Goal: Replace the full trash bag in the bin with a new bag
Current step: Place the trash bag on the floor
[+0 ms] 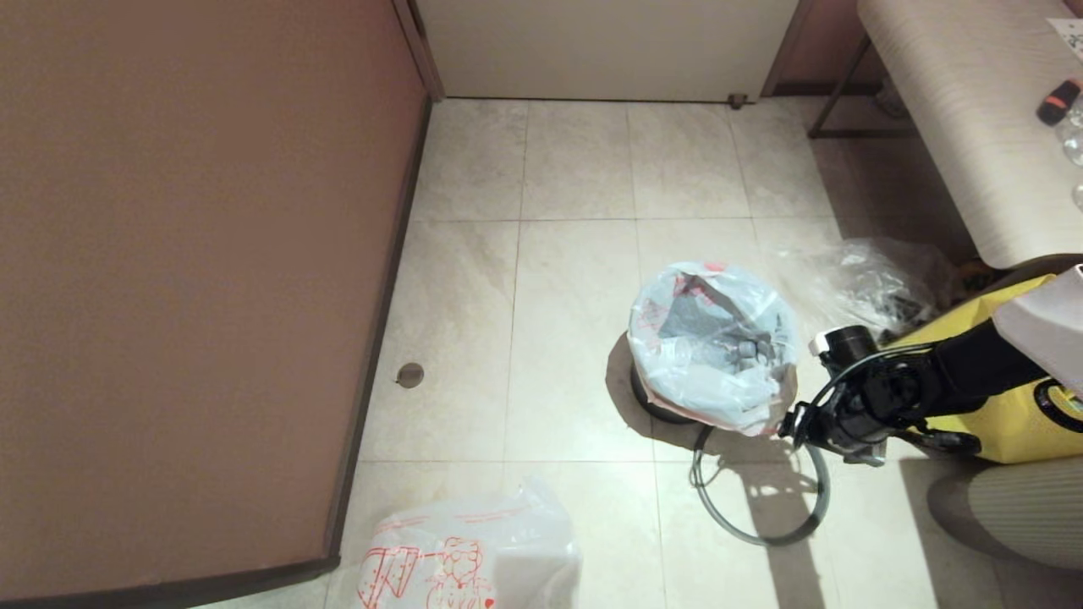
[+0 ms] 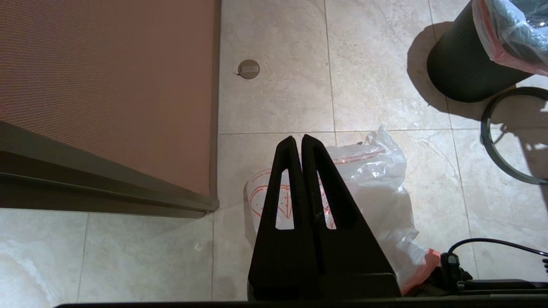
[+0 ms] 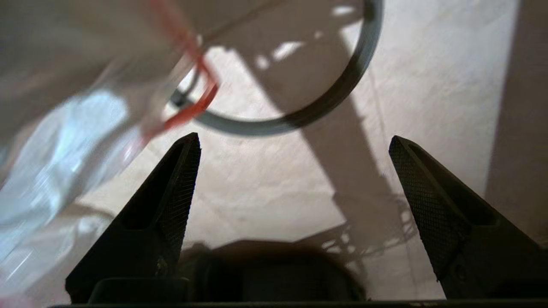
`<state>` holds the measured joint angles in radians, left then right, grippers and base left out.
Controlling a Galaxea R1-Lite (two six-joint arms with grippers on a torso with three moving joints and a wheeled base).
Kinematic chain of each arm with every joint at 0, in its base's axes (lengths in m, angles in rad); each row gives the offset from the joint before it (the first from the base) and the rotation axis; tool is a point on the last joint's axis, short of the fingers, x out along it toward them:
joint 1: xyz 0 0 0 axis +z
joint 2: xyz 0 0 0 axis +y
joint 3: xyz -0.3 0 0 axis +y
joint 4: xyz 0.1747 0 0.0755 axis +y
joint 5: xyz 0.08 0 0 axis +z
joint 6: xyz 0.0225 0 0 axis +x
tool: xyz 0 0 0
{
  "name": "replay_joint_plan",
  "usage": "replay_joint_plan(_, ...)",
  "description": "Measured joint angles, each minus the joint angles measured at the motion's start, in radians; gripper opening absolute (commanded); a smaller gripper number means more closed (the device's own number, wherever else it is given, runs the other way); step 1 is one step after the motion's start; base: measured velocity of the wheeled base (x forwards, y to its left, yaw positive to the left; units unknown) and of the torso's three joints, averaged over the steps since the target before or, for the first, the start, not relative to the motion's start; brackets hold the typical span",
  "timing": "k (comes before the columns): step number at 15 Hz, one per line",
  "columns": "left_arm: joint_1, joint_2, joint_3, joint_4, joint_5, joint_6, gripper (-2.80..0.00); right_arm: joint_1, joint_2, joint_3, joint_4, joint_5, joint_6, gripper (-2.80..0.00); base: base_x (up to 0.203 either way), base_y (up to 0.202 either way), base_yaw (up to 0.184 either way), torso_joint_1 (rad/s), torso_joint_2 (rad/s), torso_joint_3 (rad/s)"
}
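1. Nearby, the grey hoop point(image 1: 760, 495) lies on the floor beside the bin point(image 2: 460, 64) — the full trash bag point(image 1: 715, 347) lines it.
2. Right gripper point(image 3: 295, 149), fingers spread, hovers by that bag's edge; left gripper point(image 2: 297, 143), fingers pressed together, hangs over the new bag point(image 1: 474, 558) — its red lettering unreadable.

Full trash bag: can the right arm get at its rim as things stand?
Probably yes. The right gripper is open beside the bin, at the near edge of the full trash bag, with nothing between them. The grey hoop lies on the floor, off the rim.
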<state>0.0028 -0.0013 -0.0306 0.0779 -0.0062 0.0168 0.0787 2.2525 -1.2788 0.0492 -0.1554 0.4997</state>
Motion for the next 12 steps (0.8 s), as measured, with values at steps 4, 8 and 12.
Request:
replay_joint_plan(4,0.000,0.000,0.000,0.000,0.000,0.000,-2.80,-0.030,0.061,-0.072,-0.025,-0.005,-0.027,0.00,0.000,0.000,0.000,0.000,0.00,0.000)
replay_joint_plan(8,0.000,0.000,0.000,0.000,-0.001,0.000,-2.80,-0.039,0.068,-0.101,-0.026,0.027,-0.024,0.00,0.000,0.000,0.000,0.000,0.00,0.000)
replay_joint_plan(12,0.000,0.000,0.000,0.000,0.000,0.000,-2.80,-0.042,0.085,-0.103,-0.041,0.032,-0.023,0.00,0.000,0.000,0.000,0.000,0.00,0.000)
